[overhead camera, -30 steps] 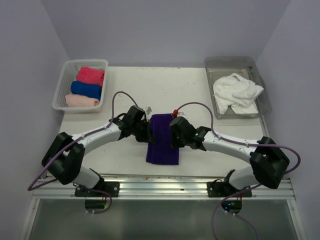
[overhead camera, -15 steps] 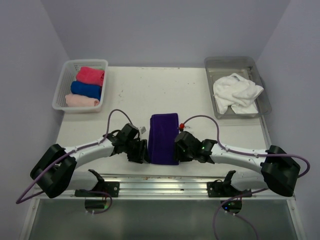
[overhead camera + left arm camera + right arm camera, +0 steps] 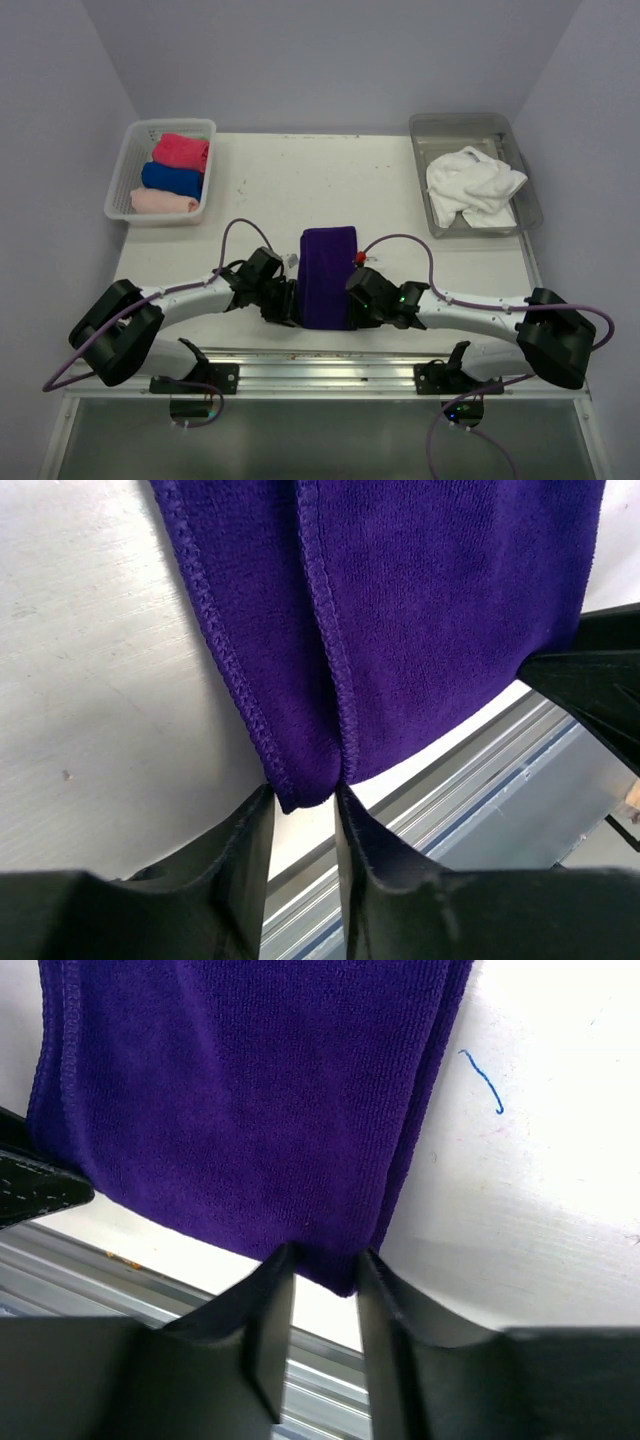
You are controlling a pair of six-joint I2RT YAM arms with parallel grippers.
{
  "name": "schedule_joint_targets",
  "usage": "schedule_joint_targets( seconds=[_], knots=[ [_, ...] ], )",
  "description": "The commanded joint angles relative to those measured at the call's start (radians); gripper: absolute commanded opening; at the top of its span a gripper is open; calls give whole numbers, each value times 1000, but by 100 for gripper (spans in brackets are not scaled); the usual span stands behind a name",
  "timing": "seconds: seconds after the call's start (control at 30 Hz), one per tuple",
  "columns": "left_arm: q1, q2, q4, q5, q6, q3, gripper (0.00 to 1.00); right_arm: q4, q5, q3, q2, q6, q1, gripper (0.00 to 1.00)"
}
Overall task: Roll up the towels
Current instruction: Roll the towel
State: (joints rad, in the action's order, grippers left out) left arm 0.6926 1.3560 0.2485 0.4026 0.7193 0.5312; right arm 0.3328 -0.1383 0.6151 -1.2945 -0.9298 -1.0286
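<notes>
**Both grippers now sit at the near end of the purple towel**

Close to the metal rail [image 3: 320, 365], both arms lie low and stretch in toward the middle. A second ago their elbows were up high and the grippers were farther up the sides of the cloth. Now they have come back to its near end.

The left gripper [image 3: 302, 795] has its two fingers close together. The near left corner of the purple towel [image 3: 328, 270] is pinched between the tips. The right gripper [image 3: 325, 1257] does the same on the near right corner, and the cloth touches both of its fingers.

The purple towel lies on the table [image 3: 300, 180] between the two grippers, with its near end by the table edge. It is folded over on itself, and two stitched edges show side by side in the left wrist view. It has stayed in the same spot.

Far back on the left, the white basket [image 3: 118, 190] holds a hot pink towel [image 3: 182, 151], a blue towel [image 3: 172, 179] and a pale pink towel [image 3: 163, 202], all rolled. Far back on the right, a white towel [image 3: 473, 185] lies crumpled in the tray [image 3: 460, 132]. None of these have moved.
</notes>
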Motion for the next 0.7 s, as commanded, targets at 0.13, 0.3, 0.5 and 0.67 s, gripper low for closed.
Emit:
schedule_joint_targets(
  seconds=[0.13, 0.3, 0.5, 0.67],
  knots=[
    [12, 5, -19, -4, -4, 35, 13, 32, -50, 18, 49, -40, -18, 16],
    [12, -38, 15, -5, 0, 70, 0, 78, -76, 41, 87, -30, -18, 11],
    [12, -72, 54, -15, 20, 125, 0, 130, -121, 86, 112, -9, -18, 5],
    [7, -63, 112, -59, 32, 211, 0, 166, -179, 139, 101, 34, -14, 6]
  ],
)
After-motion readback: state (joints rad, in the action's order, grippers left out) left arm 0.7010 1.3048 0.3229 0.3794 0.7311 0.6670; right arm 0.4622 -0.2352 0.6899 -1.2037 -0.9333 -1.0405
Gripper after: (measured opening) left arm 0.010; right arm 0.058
